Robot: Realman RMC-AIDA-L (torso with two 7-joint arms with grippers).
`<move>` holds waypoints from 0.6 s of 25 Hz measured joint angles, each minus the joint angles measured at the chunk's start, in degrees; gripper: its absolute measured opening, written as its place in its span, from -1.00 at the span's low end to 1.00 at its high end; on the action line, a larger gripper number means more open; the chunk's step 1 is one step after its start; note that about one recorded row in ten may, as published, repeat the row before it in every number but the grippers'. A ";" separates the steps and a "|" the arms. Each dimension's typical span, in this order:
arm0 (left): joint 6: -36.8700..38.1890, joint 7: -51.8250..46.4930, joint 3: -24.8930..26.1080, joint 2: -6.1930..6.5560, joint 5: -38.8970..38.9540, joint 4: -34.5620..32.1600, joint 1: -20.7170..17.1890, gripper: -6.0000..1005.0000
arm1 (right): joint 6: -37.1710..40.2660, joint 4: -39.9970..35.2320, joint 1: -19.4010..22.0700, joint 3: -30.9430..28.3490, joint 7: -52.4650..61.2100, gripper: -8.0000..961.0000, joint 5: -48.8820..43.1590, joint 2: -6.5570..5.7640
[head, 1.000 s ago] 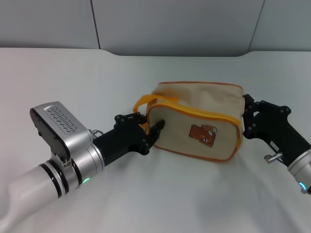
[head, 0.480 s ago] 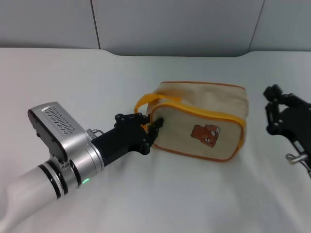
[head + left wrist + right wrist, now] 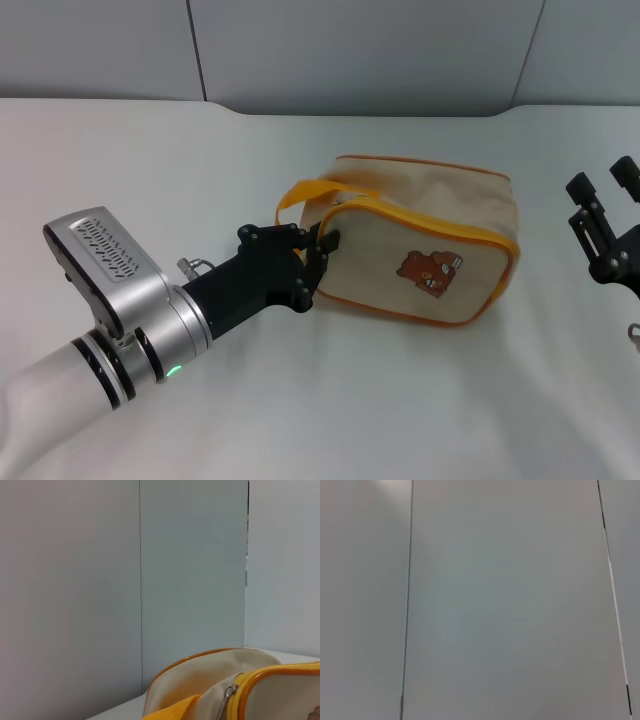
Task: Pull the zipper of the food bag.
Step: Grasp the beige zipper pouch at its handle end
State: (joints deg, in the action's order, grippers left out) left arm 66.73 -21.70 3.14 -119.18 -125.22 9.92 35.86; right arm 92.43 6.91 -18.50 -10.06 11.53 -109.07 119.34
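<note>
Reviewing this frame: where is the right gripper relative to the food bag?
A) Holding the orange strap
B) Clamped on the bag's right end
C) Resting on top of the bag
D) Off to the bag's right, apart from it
D: in the head view the right gripper hangs open beside the food bag, bare table between them.

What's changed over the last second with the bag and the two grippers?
The right gripper let go of the food bag's right end and pulled away to the right, now clear and open. The bag slid slightly right. The left gripper stayed at the bag's left end by the zipper and the handle.
</note>
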 joint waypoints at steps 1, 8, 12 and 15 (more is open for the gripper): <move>0.39 0.03 0.05 0.01 0.01 -0.15 0.00 -0.79 | 0.63 -0.42 -0.01 0.08 0.01 -0.23 -0.03 0.00; 6.52 3.97 -0.09 0.23 0.02 -2.36 -0.30 -0.81 | 3.59 -1.67 0.17 -0.13 0.41 0.00 -0.05 0.01; 13.67 8.49 -0.35 0.36 0.04 -5.93 0.07 -0.82 | 5.38 -2.61 -0.46 -0.25 1.63 0.06 -0.01 0.00; 15.27 10.46 -0.46 0.33 0.03 -6.38 0.19 -0.82 | 5.37 -3.46 -1.18 -0.08 1.63 0.06 -0.02 0.02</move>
State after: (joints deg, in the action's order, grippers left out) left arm 82.01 -11.24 2.67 -118.84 -125.19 3.54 36.04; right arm 97.80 3.45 -19.68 -10.14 13.16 -109.09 119.36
